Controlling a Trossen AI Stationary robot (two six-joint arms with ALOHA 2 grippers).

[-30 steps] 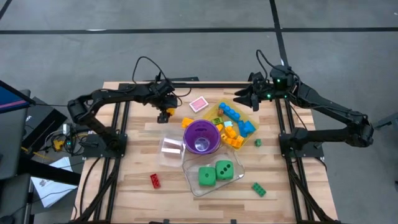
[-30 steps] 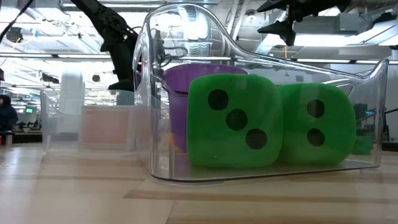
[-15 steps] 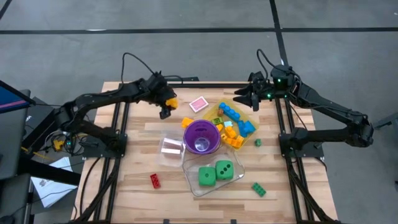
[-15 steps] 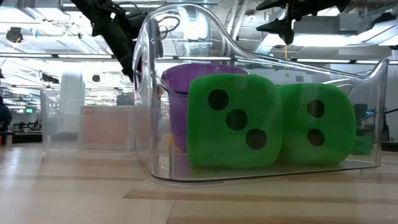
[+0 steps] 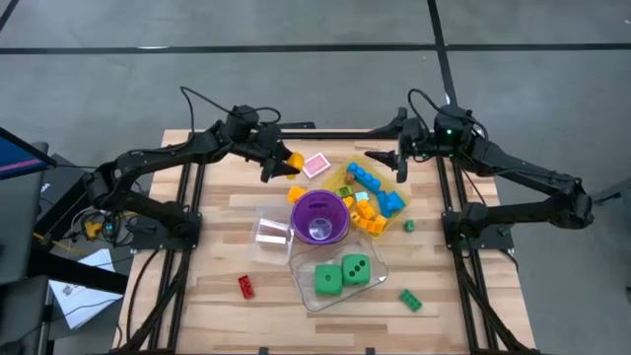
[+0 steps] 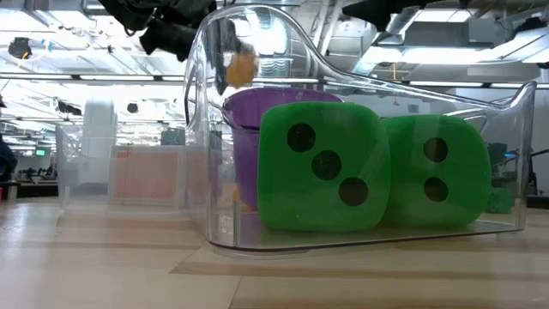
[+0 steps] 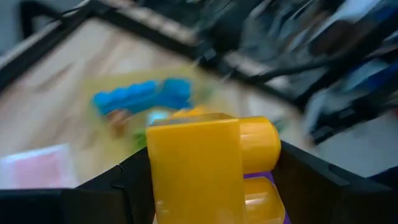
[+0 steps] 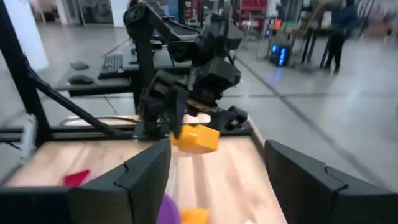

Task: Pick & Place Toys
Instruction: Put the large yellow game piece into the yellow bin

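Left gripper [image 5: 283, 163] was clenched on a yellow brick [image 7: 208, 165], held in the air above the desk [image 5: 212, 286] near the purple cup [image 5: 319, 217]. The brick looked light, rigid and slick (studs protruding), best pinched across its flat sides. Right gripper [image 5: 392, 158] hovered released, empty.

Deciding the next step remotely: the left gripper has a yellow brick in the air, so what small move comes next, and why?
Probably carry it on toward the yellow translucent tray and hold the grip. The left gripper is shut on the yellow plastic brick, raised near the pink card, short of the tray's bricks. The right gripper waits open beside the tray.
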